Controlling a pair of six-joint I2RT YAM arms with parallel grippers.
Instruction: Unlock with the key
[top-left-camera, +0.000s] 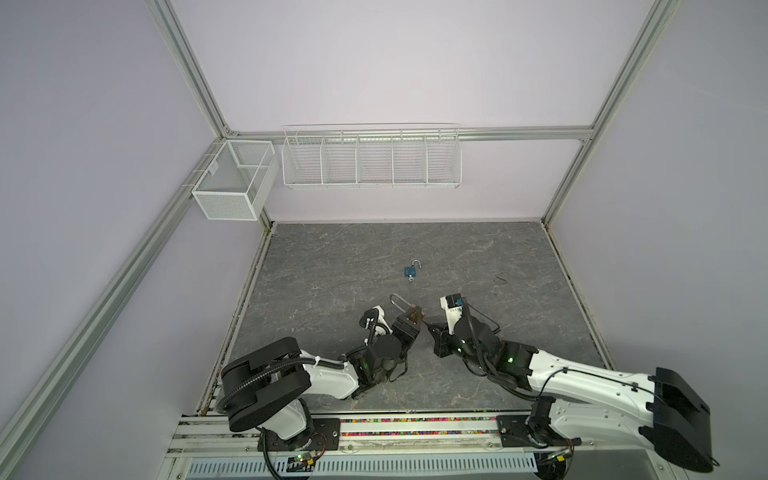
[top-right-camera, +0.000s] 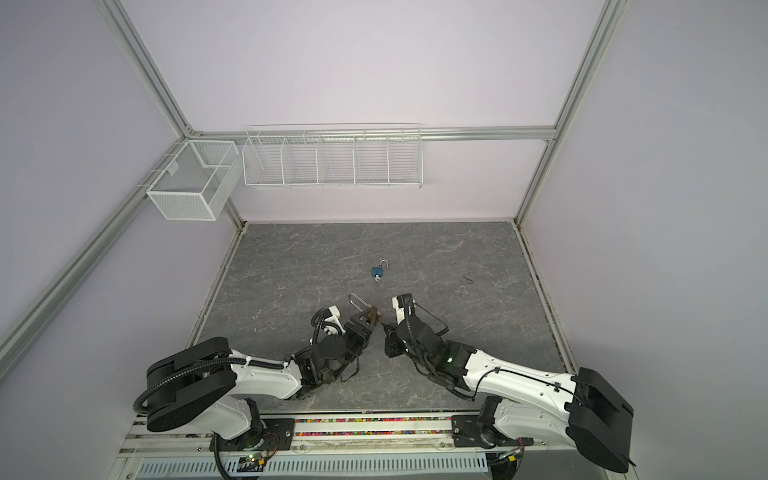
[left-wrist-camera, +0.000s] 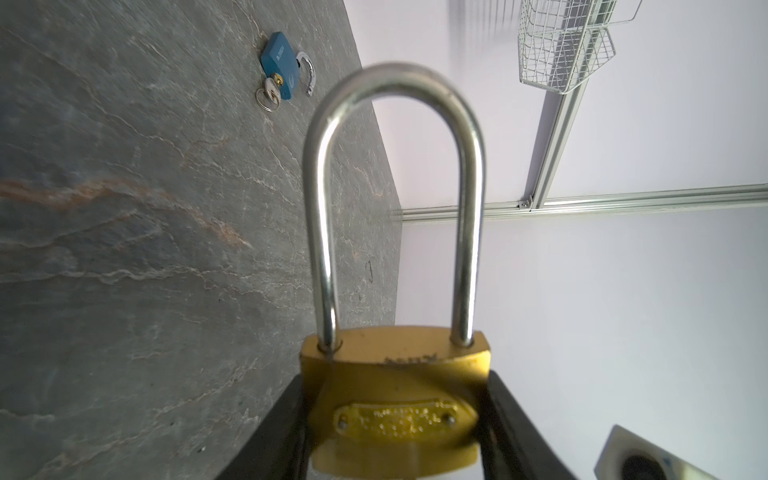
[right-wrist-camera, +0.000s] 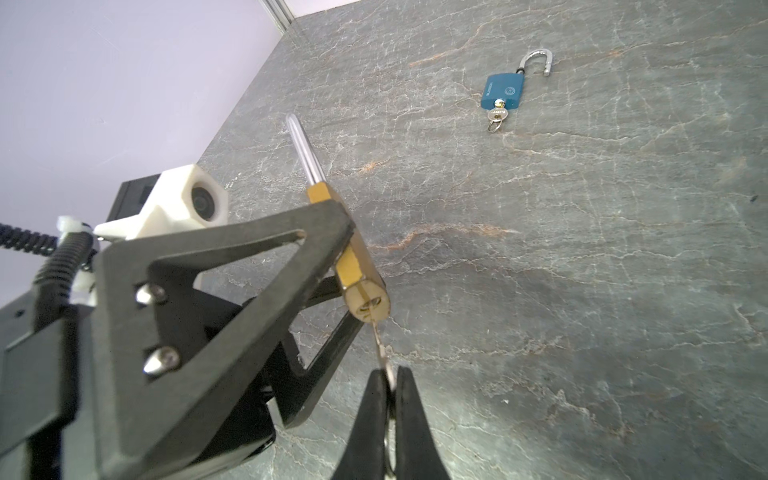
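While your left end effector (top-left-camera: 410, 320) clamps the padlock (left-wrist-camera: 395, 386) above the surface (right-wrist-camera: 582, 291), shackle (left-wrist-camera: 395, 77) seated, your right end effector (right-wrist-camera: 389, 384) pinches the key (right-wrist-camera: 379, 347), tip at the keyhole (right-wrist-camera: 369, 308). You're at insertion; next, push it fully home, then twist.

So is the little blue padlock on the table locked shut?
No, the blue padlock lies with its shackle swung open, one end free of the body, and a key in it.

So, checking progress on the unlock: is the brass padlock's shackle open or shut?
Shut: in the left wrist view, both legs of the shackle sit inside the brass padlock.
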